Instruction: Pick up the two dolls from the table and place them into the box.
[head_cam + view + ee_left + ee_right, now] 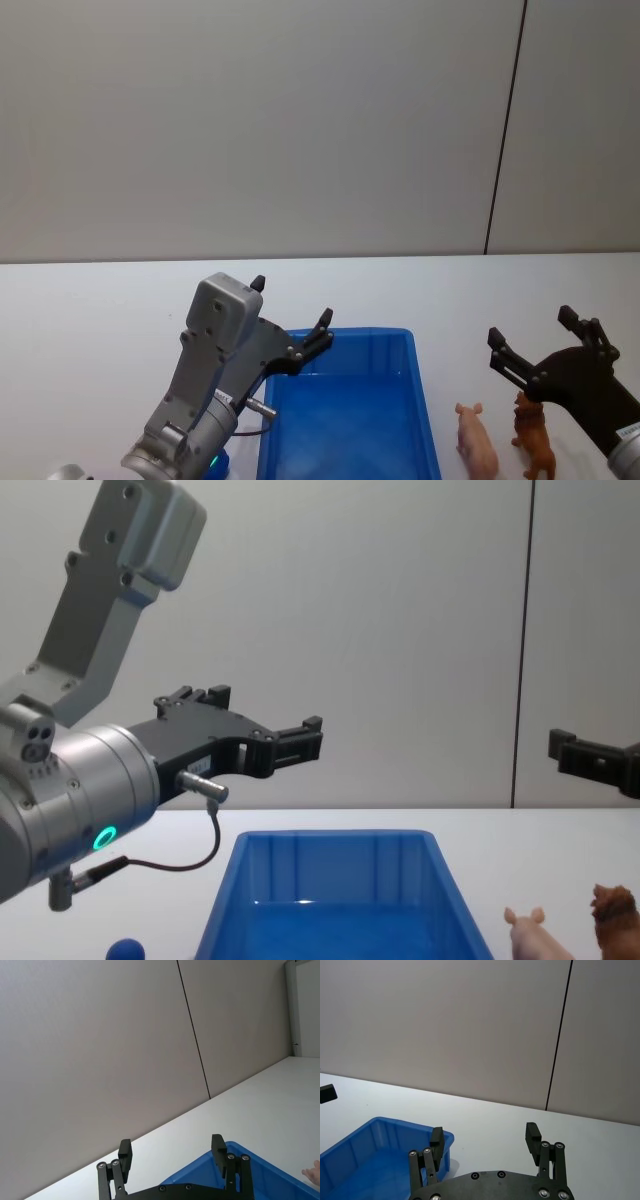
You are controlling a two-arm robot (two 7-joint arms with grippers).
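A pale pink pig (476,440) and a brown lion (535,435) stand side by side on the white table (100,320), just right of the blue box (400,332). In the chest view the pig (535,935) and lion (615,915) sit at the lower right, beside the box (340,845). My left gripper (292,300) hangs open and empty above the box's far left corner. My right gripper (531,324) is open and empty in the air just beyond the two dolls. The box's inside looks bare where it shows.
A grey panelled wall rises behind the table's far edge. A small blue round object (125,950) lies near the box's left side, under my left arm. The table stretches bare to the far left and beyond the box.
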